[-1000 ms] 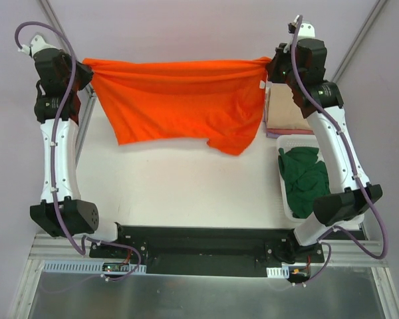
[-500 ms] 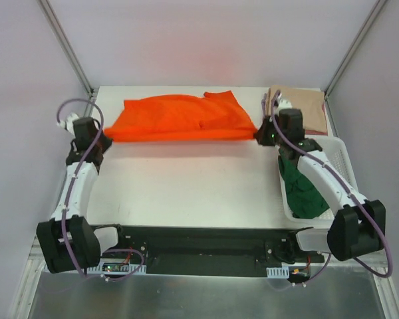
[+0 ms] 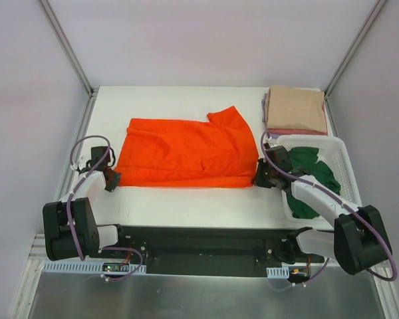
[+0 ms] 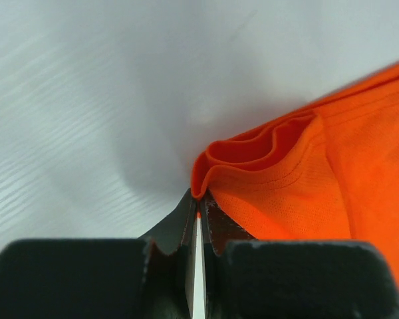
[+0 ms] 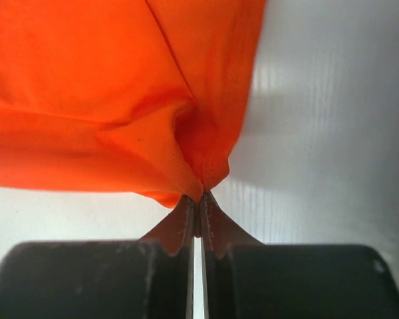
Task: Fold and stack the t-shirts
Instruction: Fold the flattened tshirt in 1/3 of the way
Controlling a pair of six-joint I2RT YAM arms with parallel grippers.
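At the near edge the left gripper and right gripper each clamp one near corner of the one orange shirt lying flat mid-bench, with bare strips before and behind it, then one green shirt in the one basket at right, and one beige shirt folded at the far right corner.

the right arm hides part of the green shirt.

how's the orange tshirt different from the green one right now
The orange t-shirt lies spread fairly flat on the table; the green t-shirt sits crumpled in the white basket. Both arms' shut jaws pinch the orange t-shirt's near corners; no jaws hold the green t-shirt. The orange t-shirt shows nearly whole; the right arm partly hides the green t-shirt. Both are plain, single-coloured cloth.
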